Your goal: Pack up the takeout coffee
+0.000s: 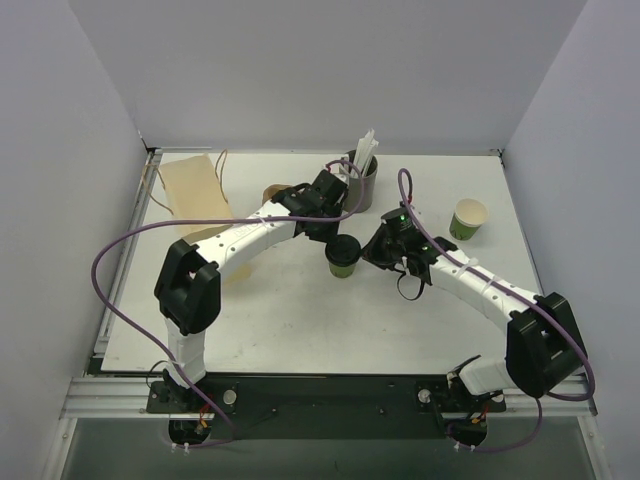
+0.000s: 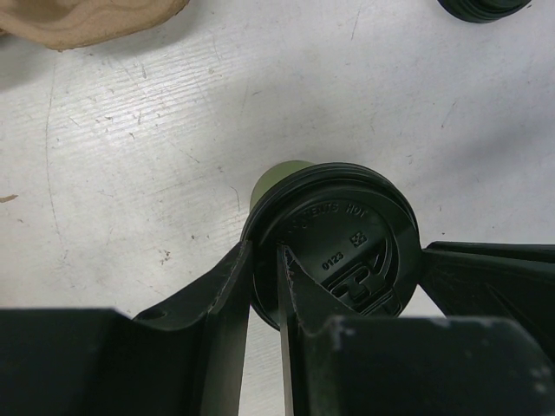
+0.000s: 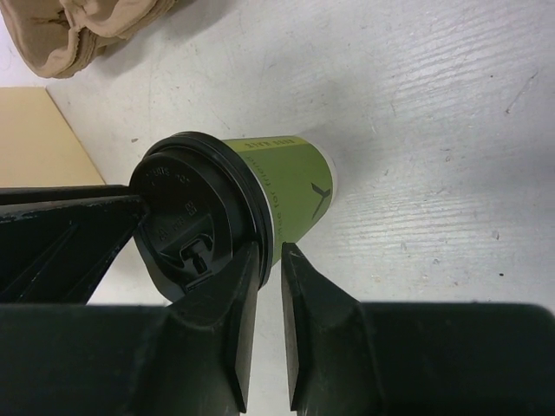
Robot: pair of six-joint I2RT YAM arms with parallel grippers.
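Note:
The takeout coffee (image 1: 343, 256), a small green cup (image 3: 290, 186) with a black lid (image 2: 347, 225), stands upright mid-table between both arms. My left gripper (image 1: 330, 232) reaches it from the back left. Its fingers (image 2: 264, 251) are slightly open at the lid's rim, one outside the edge and one on top. My right gripper (image 1: 372, 250) comes in from the right. Its fingers (image 3: 270, 249) are nearly together, with the lid's rim at their tips. Each wrist view shows the other gripper's finger at the lid's far side.
A second green cup (image 1: 468, 218) stands open at the right. A grey cup of white straws (image 1: 362, 178) is just behind the left gripper. A brown paper bag (image 1: 190, 188) lies at the back left, with a crumpled brown piece (image 1: 274, 192) beside it.

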